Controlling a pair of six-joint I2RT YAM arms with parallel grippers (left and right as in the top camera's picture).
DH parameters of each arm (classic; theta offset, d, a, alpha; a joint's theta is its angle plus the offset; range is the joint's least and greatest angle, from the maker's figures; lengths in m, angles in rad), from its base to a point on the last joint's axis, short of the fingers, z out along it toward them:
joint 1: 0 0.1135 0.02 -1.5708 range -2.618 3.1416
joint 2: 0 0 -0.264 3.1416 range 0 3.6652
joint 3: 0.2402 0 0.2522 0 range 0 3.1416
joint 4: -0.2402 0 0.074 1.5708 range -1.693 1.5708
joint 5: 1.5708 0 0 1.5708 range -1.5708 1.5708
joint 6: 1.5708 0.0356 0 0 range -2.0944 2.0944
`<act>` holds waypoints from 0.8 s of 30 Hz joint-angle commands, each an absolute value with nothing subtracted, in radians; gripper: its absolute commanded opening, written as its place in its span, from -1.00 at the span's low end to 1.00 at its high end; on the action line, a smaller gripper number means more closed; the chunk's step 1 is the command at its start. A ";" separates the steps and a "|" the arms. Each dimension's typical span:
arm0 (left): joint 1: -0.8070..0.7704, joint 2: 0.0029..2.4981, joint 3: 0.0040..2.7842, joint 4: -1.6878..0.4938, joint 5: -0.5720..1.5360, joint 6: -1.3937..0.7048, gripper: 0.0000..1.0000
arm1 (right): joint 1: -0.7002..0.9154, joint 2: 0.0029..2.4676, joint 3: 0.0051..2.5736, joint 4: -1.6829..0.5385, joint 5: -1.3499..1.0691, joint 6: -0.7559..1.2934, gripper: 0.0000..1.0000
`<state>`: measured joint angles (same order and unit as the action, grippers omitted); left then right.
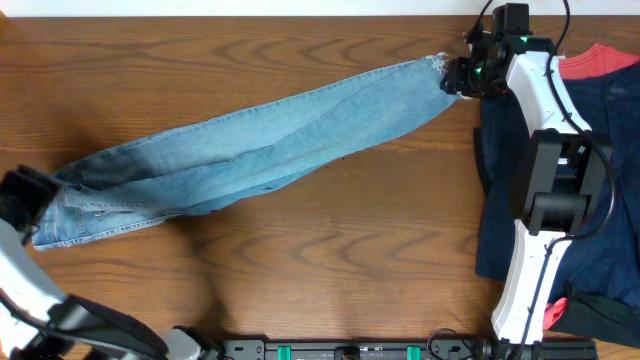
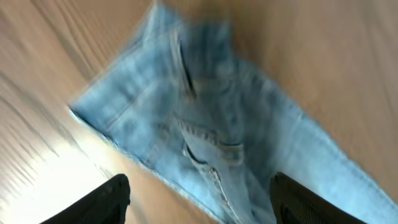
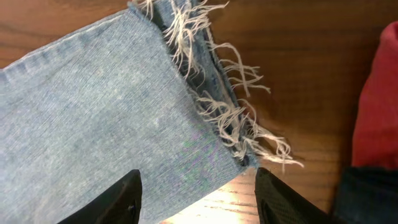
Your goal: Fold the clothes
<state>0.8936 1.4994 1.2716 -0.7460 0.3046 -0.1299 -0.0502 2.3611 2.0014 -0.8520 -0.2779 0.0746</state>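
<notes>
Our jeans (image 1: 260, 140) lie on the table (image 1: 330, 260), their long axis running from the waist (image 2: 186, 143) at lower left to the frayed hems (image 3: 236, 118) at upper right. The right gripper (image 3: 198, 196) hovers spread over the hems, pinching nothing. The left gripper (image 2: 199, 202), also spread, hangs above the waist.

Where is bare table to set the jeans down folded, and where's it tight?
Free: the table corner above the jeans, top left overhead; the wide patch below them, out to the right arm. Crowded: the right edge, under dark clothes and red cloth.
</notes>
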 commanded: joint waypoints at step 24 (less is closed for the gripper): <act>0.891 1.716 1.279 -0.321 0.455 0.179 0.47 | -0.035 2.280 2.001 -1.132 -0.427 -0.025 0.08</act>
